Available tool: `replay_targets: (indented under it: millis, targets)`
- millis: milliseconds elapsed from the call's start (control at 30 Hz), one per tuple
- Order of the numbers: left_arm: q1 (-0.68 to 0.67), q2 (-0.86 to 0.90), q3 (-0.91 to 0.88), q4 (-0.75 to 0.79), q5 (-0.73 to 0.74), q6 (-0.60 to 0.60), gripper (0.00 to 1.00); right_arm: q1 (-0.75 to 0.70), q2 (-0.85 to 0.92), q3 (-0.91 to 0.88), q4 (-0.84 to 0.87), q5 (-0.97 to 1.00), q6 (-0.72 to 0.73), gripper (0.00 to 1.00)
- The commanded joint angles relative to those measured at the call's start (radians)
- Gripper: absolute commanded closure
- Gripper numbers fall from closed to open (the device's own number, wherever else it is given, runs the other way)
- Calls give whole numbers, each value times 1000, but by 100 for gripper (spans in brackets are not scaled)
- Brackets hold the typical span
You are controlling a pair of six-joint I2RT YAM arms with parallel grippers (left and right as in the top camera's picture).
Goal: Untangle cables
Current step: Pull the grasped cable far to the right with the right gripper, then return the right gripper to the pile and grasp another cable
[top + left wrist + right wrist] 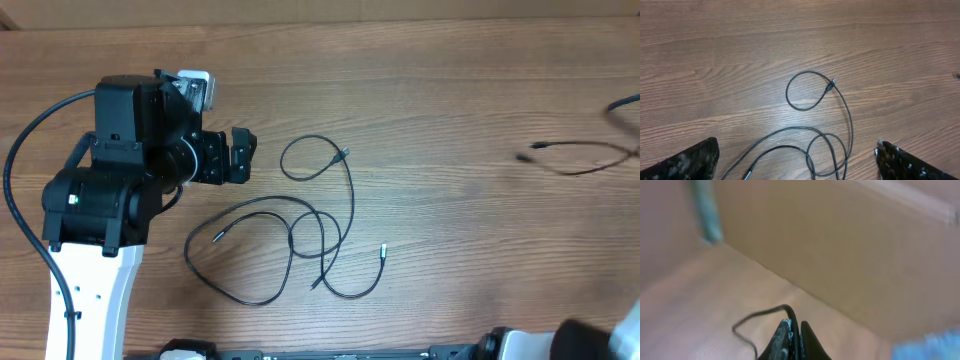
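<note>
Overhead view: the cables (305, 222) lie as loose, overlapping loops mid-table on the wooden table (450, 60).
Left gripper (246, 155): jaws spread wide, holding nothing, just left of the loops and not touching them.
Lone cable (580, 158): far right, well apart from the loops.
Right gripper (794, 326): fingers pressed together, pinching the lone cable; this view is blurred.

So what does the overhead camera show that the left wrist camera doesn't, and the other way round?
Overhead only: the whole left arm and a separate cable at the far right. Left wrist only: a close look at its own fingers, spread wide. Both: the small cable loop with its plug tip, lying on the wooden table.
</note>
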Motion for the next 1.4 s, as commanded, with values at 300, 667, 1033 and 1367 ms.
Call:
replay_targets:
  millis: [300,667,1033,1367]
  targets:
    - [-2,4,9,1,-5,-6,0,-526,198,9,-149,-634,270,96]
    - [-2,4,9,1,-5,-6,0,-638,252,-15,-198,-694,266,0]
    - [-2,4,9,1,-5,-6,0,-513,252,-27,-302,-1073,-40,0]
    - [-2,4,8,1,-5,-6,0,-157,252,-132,-381,-1119,-202,0]
